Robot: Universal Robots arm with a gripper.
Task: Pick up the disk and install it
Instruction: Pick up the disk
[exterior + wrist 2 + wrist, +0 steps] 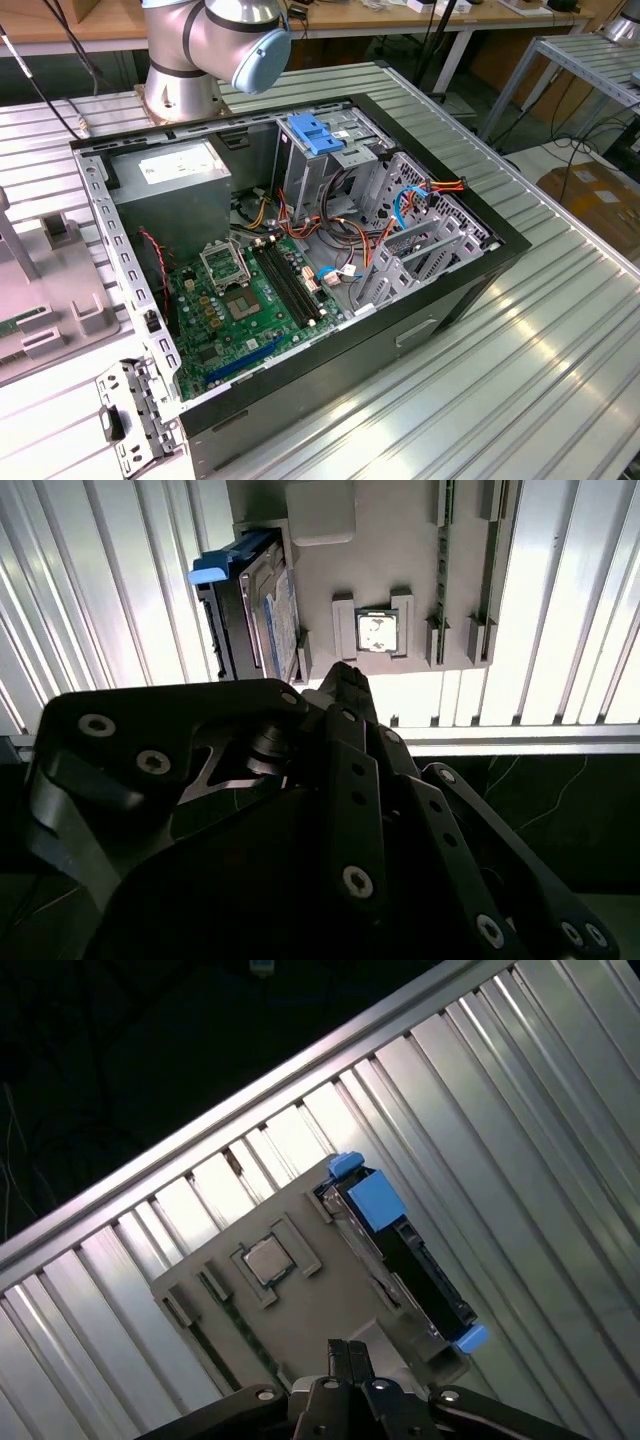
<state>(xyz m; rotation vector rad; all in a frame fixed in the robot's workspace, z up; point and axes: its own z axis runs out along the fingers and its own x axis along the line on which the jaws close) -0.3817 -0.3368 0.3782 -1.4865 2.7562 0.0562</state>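
The jaws hover clenched, empty, over the grey holder (325,1295); the disk (415,1265) stands on edge at the holder's side. Approaching square across its faces seems wise.

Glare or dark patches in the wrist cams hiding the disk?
Second wrist view: table glares white, gripper is near-black, disk shaded but visible. First wrist view: even light, disk clear, beyond the table edge black. Exterior view: soft sheen on the table, no harsh shadows.
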